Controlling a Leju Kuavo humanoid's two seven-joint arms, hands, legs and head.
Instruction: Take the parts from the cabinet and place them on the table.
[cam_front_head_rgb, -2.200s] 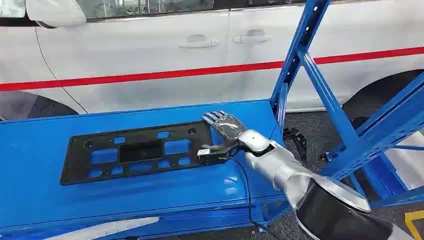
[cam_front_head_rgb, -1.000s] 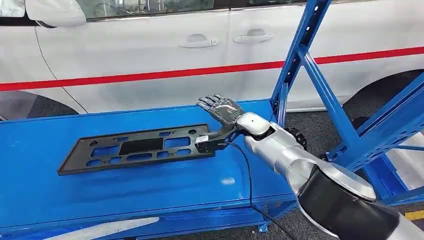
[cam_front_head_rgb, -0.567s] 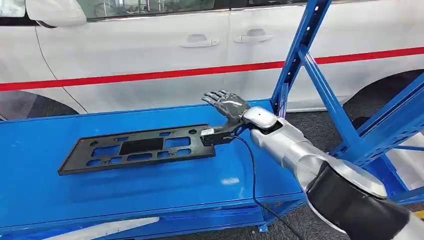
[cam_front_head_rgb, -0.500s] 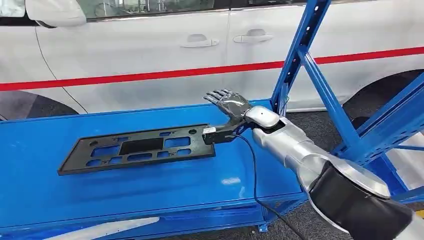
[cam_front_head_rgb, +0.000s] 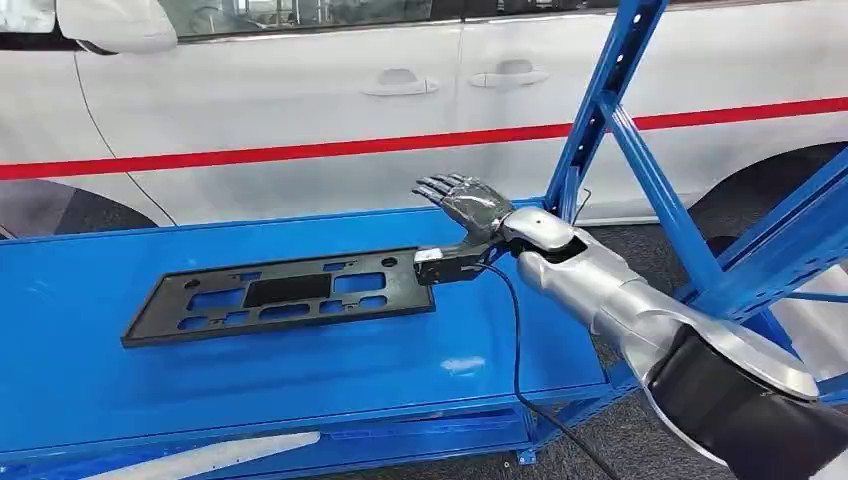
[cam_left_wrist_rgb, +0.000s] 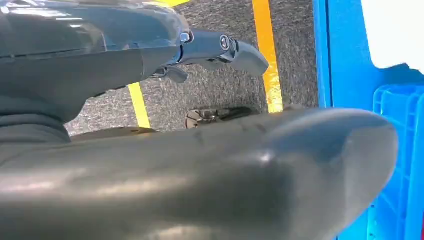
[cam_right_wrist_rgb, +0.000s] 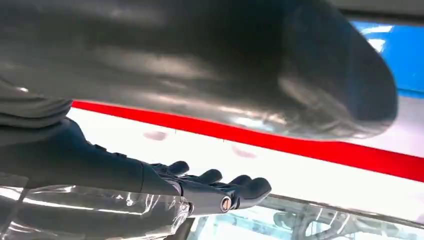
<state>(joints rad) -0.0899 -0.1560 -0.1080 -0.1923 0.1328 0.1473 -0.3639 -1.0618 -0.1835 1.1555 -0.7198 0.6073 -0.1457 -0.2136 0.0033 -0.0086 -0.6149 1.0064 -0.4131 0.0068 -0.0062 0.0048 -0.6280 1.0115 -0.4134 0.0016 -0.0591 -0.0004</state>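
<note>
- Where the blue worktop (cam_front_head_rgb: 300, 380) meets the blue rack post (cam_front_head_rgb: 600, 110): right hand (cam_front_head_rgb: 468, 205) raised, fingers spread, holding nothing.
- Black part (cam_front_head_rgb: 280, 296) tilted on the worktop (right end just beside the wrist).
- Left hand (cam_left_wrist_rgb: 220, 47) over grey floor; grip not discernible.
- White car (cam_front_head_rgb: 300, 100) behind.

We cannot tell whether the right hand (cam_front_head_rgb: 468, 205) touches the black part (cam_front_head_rgb: 280, 296); our left hand's (cam_left_wrist_rgb: 220, 47) fingers are mostly hidden behind its thumb.
</note>
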